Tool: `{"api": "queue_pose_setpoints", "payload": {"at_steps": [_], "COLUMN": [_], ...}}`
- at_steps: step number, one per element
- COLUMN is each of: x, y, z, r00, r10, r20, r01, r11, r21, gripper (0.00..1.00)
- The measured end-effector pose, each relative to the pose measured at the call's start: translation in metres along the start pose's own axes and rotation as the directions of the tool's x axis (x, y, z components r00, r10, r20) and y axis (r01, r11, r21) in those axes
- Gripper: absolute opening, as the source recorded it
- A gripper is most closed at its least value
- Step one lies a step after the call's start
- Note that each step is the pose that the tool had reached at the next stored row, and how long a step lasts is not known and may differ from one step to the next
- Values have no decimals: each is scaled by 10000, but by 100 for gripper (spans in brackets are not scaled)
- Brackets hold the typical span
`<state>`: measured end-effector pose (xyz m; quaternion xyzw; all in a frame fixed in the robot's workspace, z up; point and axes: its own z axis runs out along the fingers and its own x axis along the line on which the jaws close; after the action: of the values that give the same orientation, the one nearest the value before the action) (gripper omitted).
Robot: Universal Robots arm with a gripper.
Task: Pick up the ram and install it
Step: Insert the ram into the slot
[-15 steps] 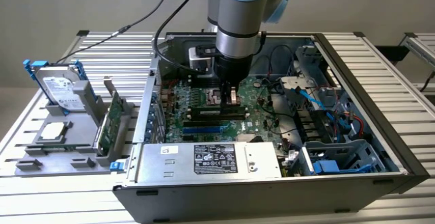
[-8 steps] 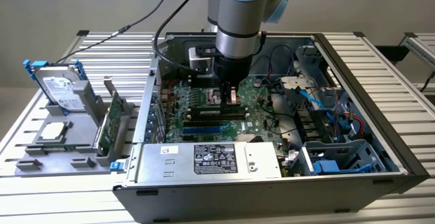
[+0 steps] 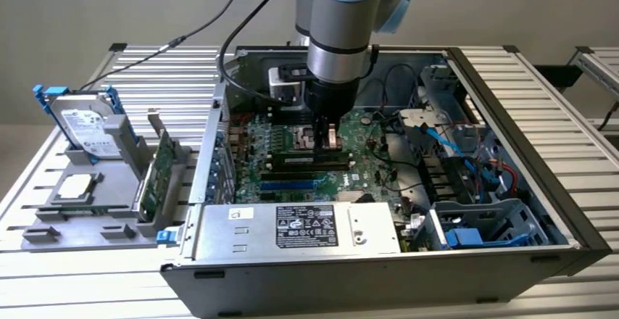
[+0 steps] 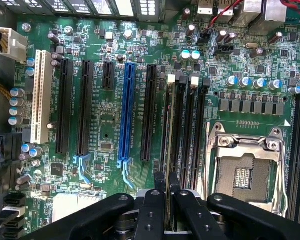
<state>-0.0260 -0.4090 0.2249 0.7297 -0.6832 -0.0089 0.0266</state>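
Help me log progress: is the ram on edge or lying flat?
On edge: the ram shows as a thin line among the black memory slots, pinched by the end effector.

The ram (image 4: 168, 125) is seen edge-on as a thin green strip, held on its long edge along the dark slots (image 4: 192, 130) beside the CPU socket (image 4: 245, 172).

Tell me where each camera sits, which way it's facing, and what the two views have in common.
Exterior view: off the arm, high beside the table, looking down into the open computer case; the arm and claw show.
Wrist view: on the wrist, facing down along the claw at the motherboard; the claw is shut on the edge-on ram.
Shared: the claw and the motherboard's slots.
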Motion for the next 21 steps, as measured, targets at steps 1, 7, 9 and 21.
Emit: {"api": "queue_pose_setpoints", "payload": {"at_steps": [1,7,9,21], "x": [1,3,4,-6], "y": [0,-1,-1,-4], "z": [0,1,7,29], "r00": [10000,10000,10000,10000], "r10": [0,0,0,26], "r20": [1,1,1,5], "r01": [0,0,0,-26], "r11": [10000,10000,10000,10000], "r21": [0,0,0,1], "gripper": [14,14,14,14]}}
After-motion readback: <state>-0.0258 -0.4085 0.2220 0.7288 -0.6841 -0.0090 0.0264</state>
